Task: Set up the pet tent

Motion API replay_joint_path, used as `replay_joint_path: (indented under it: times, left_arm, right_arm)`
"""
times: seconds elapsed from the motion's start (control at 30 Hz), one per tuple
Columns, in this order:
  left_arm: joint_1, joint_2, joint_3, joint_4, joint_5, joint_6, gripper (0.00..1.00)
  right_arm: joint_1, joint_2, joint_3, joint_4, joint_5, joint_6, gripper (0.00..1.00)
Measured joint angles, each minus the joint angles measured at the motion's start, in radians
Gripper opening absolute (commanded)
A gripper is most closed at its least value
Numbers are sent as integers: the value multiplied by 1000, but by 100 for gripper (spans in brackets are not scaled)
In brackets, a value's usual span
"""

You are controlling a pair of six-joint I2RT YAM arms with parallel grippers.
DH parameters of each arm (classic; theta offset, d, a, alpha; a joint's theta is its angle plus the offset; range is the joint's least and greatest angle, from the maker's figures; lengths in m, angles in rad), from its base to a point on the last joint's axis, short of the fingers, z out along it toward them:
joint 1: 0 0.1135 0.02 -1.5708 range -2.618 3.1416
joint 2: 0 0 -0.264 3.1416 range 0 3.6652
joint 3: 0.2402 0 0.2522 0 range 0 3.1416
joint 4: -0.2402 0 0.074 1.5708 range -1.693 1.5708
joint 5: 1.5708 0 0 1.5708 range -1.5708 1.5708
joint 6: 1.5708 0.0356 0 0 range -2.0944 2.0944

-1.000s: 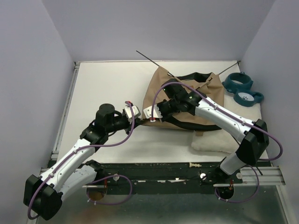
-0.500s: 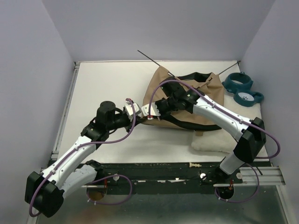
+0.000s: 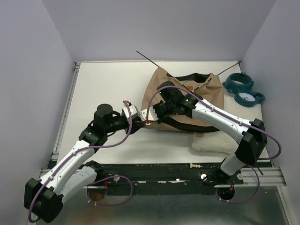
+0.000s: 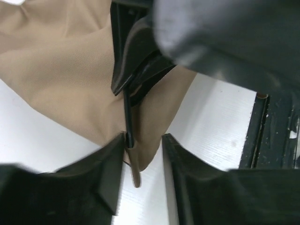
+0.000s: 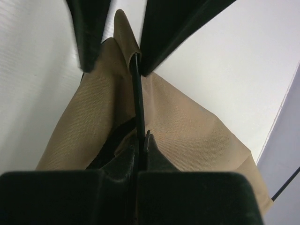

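right claw (image 5: pixel 139 139) clamps the thin black pole (image 5: pixel 137 93), likely to feed its tip into the pet tent (image 3: pixel 158 88) corner (image 4: pixel 136 174) just ahead; left claw (image 4: pixel 143 140) stands open, straddling that corner to receive it.

- Counter (image 3: pixel 103 89): white, matte, flat; fills the middle of the overhead view
- Back wall (image 3: pixel 159 28): pale lavender-grey, plain; meets the counter's far edge
- Left wall (image 3: pixel 28 70) and right wall (image 3: pixel 281 51): same pale tint, unmarked; with the back wall they close the counter in on three sides
- Metal strip (image 3: pixel 65 112): silver; runs along the counter's left edge
- Black rail (image 3: pixel 159 169): dark, scuffed; lies along the near edge
- Slotted aluminium rail (image 3: pixel 269 176): near right corner
- Grey metal sheet (image 3: pixel 178 208): nearest the camera, dull
- Light: even, diffuse; shadows soft
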Motion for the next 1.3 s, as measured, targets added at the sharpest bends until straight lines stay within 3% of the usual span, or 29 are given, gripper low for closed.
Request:
replay_joint_path:
  times: [0.1,0.3,0.5,0.63,0.83,1.0,1.13,1.3]
  left_arm:
    - [17,-84,-36,22,21,-4,65]
    - [116,-210,-54,-10,33,26,63]
    - [197,-286,-126,-98,92,147,63]
    - [198,-277,-213,-105,125,256,63]
    - [191,-200,-359,46,129,325,60]
    - [182,-121,-362,169,130,359,56]
    - [179,-79,-359,269,135,356,44]
    - [152,-3,-336,335,145,331,42]
  right_arm:
    - [-1,0,0,9,3,2,1]
    - [-11,0,0,27,5,5,1]
    - [-11,0,0,29,6,4,1]
    - [-11,0,0,28,5,4,1]
    - [-11,0,0,28,5,5,1]
    - [-11,0,0,26,5,5,1]
    - [-11,0,0,26,5,5,1]
    - [-11,1,3,24,5,5,1]
